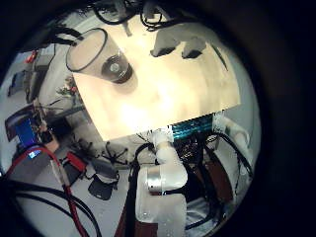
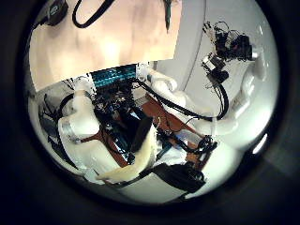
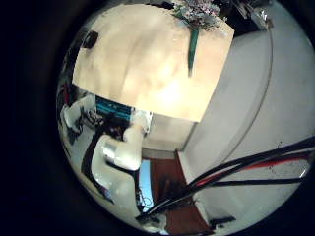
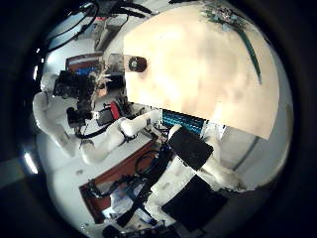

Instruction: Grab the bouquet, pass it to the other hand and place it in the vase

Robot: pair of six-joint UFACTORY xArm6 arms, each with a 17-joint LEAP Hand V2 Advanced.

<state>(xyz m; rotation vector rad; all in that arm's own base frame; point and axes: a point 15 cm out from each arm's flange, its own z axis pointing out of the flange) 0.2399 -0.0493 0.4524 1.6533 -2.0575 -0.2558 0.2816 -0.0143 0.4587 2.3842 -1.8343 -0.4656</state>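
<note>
Looks like a robotics lab: pale worktable (image 4: 208,74) ringed by white robot arms (image 4: 94,149), exposed circuit boards (image 2: 117,77) and loose cable bundles (image 1: 44,197) all over, plain white walls (image 3: 261,108) behind.

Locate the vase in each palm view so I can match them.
Left little finger side: vase close, on the table near a corner.
Left thumb side: probably the cut-off shape at the table's corner; unsure.
Right little finger side: small, near the table edge.
Right thumb side: at the table corner.
Shared landmark: the table.
</note>
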